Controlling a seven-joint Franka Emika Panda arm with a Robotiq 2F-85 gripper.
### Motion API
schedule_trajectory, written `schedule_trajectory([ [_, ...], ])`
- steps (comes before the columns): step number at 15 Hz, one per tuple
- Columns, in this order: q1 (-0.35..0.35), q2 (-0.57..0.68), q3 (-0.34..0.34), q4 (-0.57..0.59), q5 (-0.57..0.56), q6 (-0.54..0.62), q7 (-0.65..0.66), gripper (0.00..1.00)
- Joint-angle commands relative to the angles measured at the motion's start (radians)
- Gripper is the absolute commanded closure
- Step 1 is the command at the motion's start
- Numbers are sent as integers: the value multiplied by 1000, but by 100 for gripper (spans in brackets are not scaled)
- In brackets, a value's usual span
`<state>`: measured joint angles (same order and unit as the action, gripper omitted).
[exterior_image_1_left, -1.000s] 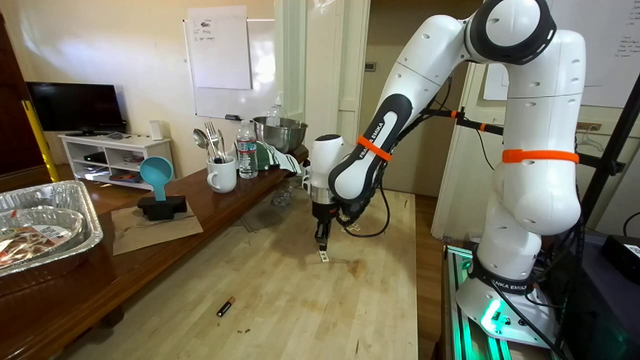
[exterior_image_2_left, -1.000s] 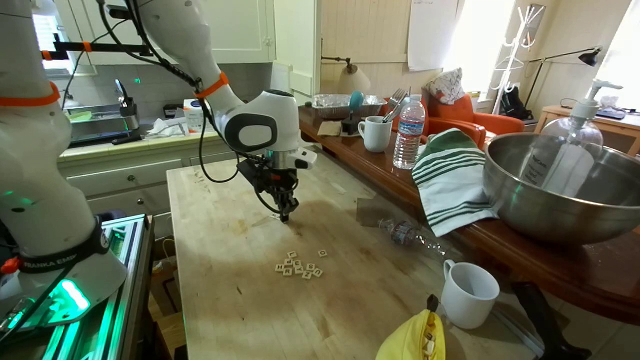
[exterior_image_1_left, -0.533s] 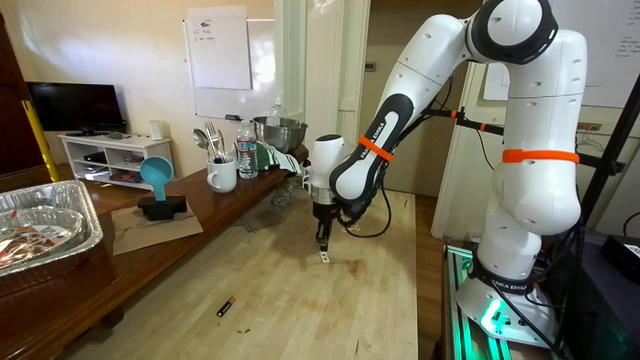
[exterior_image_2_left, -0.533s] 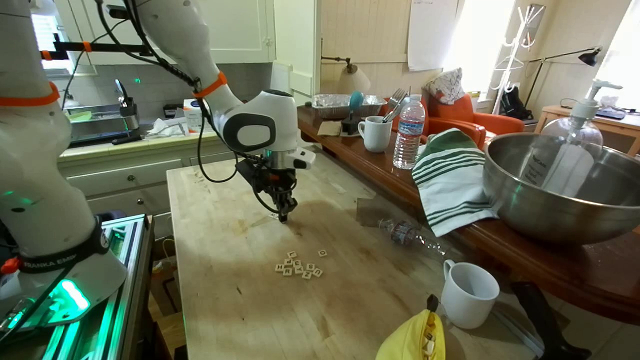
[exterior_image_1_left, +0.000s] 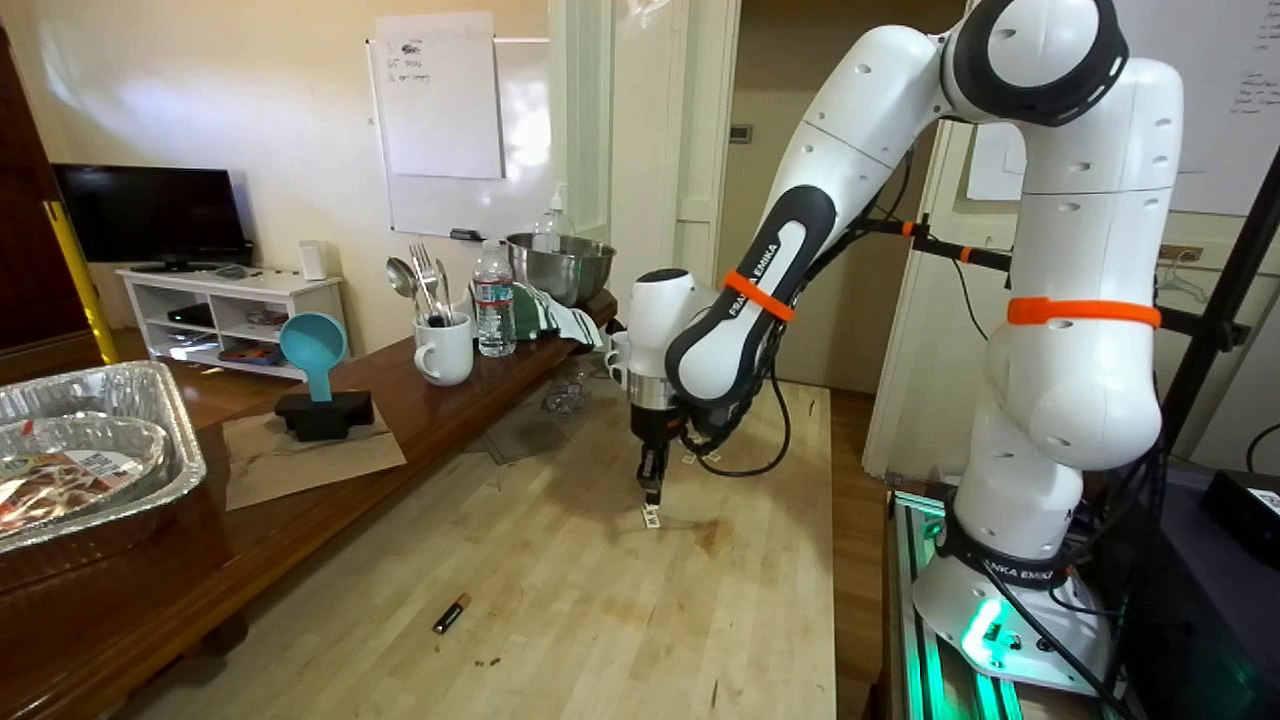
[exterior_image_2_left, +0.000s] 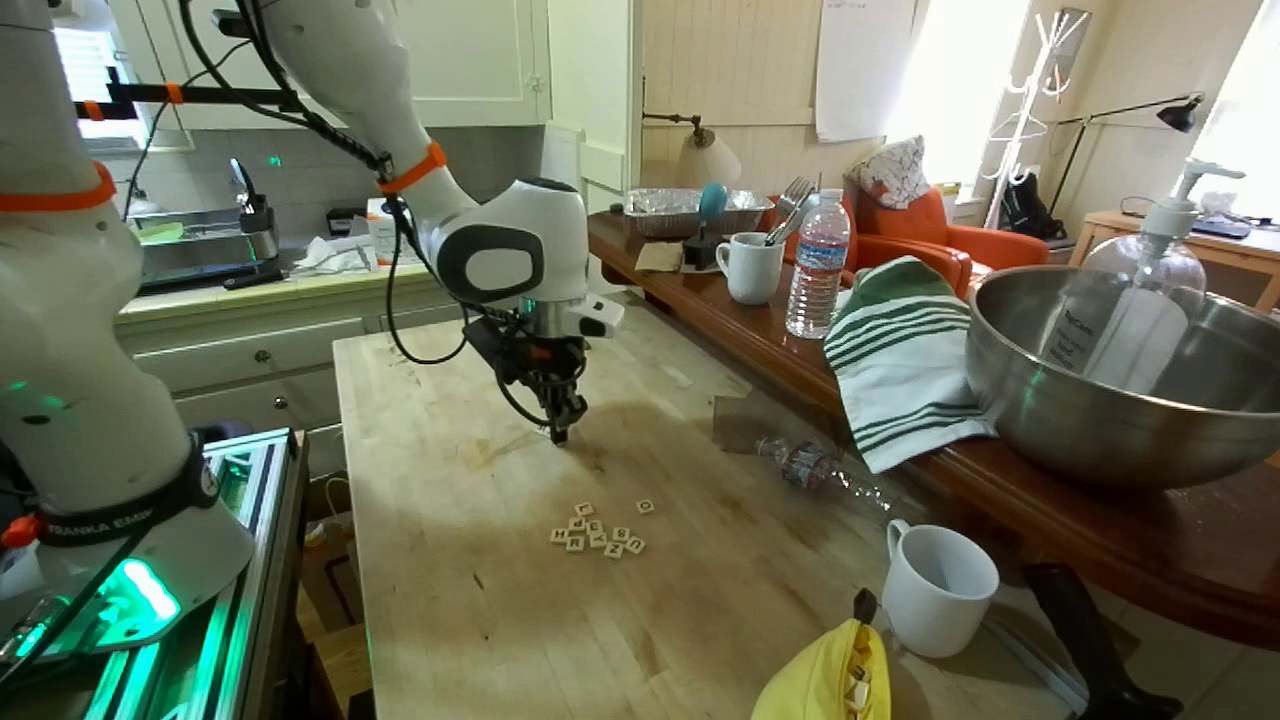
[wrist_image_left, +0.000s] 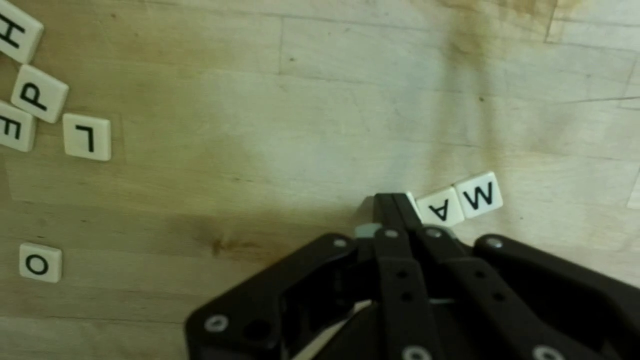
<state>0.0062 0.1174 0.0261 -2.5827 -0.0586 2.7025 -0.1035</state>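
A dark wooden ledge runs along one long edge of the pale table. Between that edge and the robot-side edge lies a short row of letter tiles, one marked A. The fingers are clenched against each other just beside the row's end; whether they touch it is unclear. A cluster of tiles lies apart, and a battery rests nearer the ledge-side edge.

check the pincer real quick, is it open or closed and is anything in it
Pincer: closed, with nothing visible in its grip, tips right beside some letter tiles.
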Motion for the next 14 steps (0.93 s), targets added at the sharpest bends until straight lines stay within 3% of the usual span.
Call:
schedule_trajectory([
  [1, 3, -32, 6, -30, 19, 2, -7, 100],
  [14, 10, -22, 4, -30, 4, 20, 14, 100],
])
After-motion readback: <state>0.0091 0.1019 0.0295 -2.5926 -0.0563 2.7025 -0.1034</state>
